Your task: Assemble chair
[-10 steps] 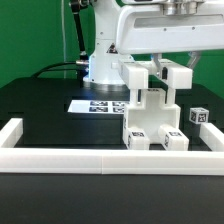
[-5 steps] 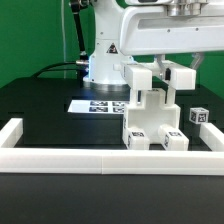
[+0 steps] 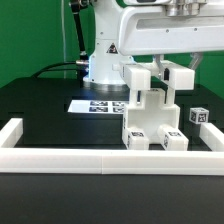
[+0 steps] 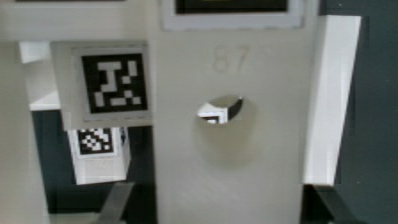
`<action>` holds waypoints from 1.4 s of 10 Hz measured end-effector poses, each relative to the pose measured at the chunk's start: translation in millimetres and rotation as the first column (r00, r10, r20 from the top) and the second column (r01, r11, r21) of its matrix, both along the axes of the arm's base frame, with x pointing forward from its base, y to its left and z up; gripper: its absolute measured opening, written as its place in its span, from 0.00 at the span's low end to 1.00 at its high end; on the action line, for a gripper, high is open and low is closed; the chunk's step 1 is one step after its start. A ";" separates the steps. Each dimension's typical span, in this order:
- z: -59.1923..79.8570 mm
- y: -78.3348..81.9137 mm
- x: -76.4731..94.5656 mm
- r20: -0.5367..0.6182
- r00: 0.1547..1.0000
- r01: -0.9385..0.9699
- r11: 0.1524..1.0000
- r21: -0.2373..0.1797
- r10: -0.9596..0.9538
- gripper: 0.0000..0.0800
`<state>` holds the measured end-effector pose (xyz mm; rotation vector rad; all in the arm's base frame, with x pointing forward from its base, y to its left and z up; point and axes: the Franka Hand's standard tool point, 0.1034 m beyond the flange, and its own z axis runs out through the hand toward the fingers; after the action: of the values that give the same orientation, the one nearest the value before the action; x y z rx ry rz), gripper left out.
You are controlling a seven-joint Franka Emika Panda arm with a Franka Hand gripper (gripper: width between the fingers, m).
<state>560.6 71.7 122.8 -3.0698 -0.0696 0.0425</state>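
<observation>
Table (image 3: 40, 110): black, flat, set before a green backdrop; carried everything listed below.
Border frame (image 3: 100, 160): long, low, white; ran along the near edge of the table and turned back at both ends.
Robot arm (image 3: 100, 50): white; base stood at the far side of the table, upper part reached forward over the middle.
Chair (image 3: 150, 118): partly built, matte white, blocky; stood upright near the middle of the table, just behind the frame's front rail; two square-topped posts rose at its top, two tagged blocks sat at its foot.
Marker board (image 3: 85, 105): thin, white, lay flat on the table to the exterior view's left of the chair, a little farther back.
Loose block (image 3: 198, 116): small, white, tags on more than one face; on the table to the exterior view's right of the chair, apart from it.
Gripper (image 4: 217, 205): directly above the chair; dark fingers (image 4: 116, 203) gripped a white chair panel, one on each side of it.
Hole (image 4: 221, 110): round, in the panel's face.
Tag (image 4: 112, 80): black-and-white square, beside the hole.
</observation>
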 end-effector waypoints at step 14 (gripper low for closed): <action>0.1 1.1 6.3 0.056 0.998 -0.039 0.999 -0.008 0.040 0.36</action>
<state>566.9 72.7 122.9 -3.0766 -0.1334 -0.0411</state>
